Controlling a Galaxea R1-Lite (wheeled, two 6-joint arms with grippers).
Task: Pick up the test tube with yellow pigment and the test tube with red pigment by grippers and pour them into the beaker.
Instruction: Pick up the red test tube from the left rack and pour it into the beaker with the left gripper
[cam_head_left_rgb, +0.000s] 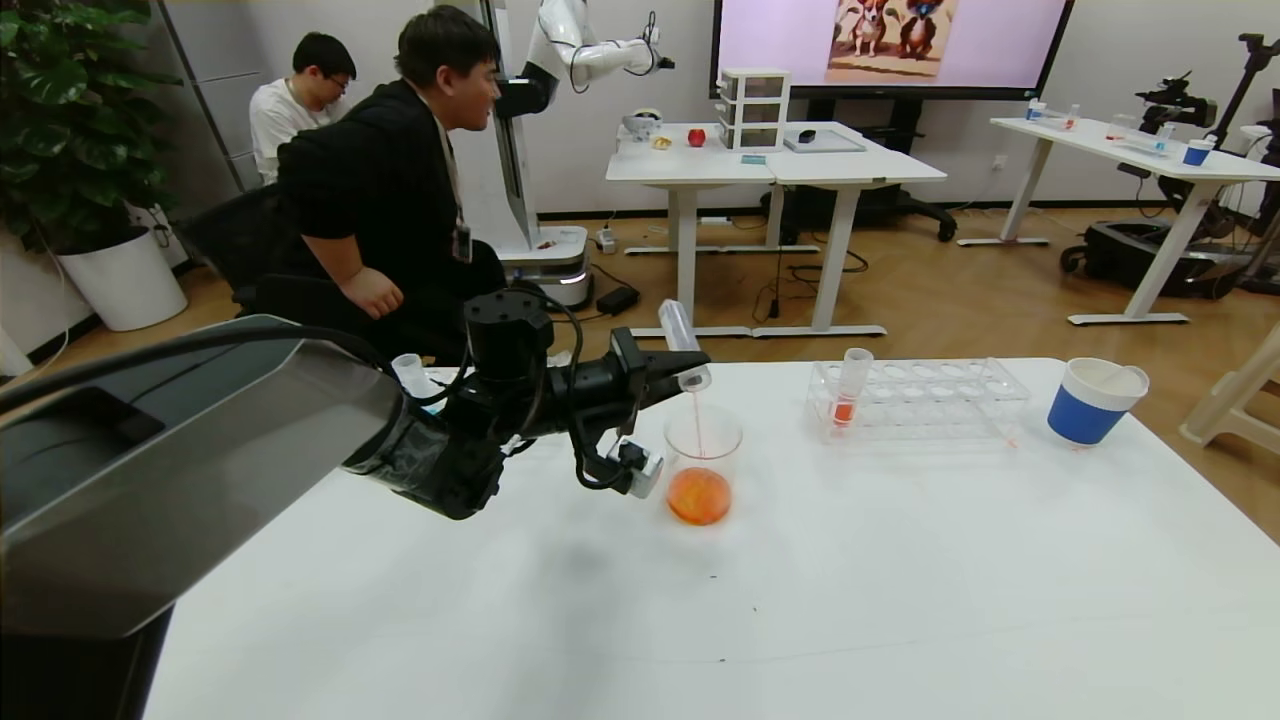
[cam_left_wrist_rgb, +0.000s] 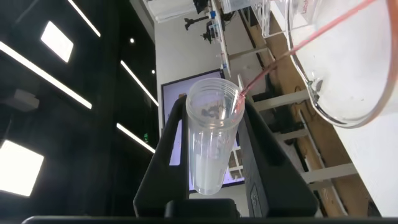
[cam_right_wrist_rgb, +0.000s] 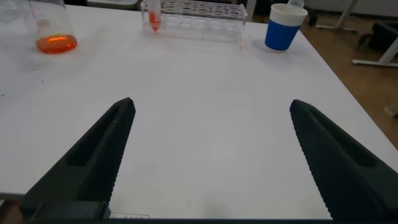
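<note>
Your left gripper (cam_head_left_rgb: 665, 378) is clamped on the slim clear red-pigment test tube (cam_head_left_rgb: 683, 338), tipped over the clear glass beaker (cam_head_left_rgb: 702, 462) on the white table (cam_head_left_rgb: 900, 600); keep its mouth inside the rim until the thin stream ends. Your right gripper (cam_right_wrist_rgb: 211, 155) hangs wide open, empty.

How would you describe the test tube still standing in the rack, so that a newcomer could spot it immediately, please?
On the white table, find the clear rack between the beaker and the blue paper cup. The test tube stands upright at the rack's beaker-side end, the only tube there, with orange-red liquid at its bottom.
</note>
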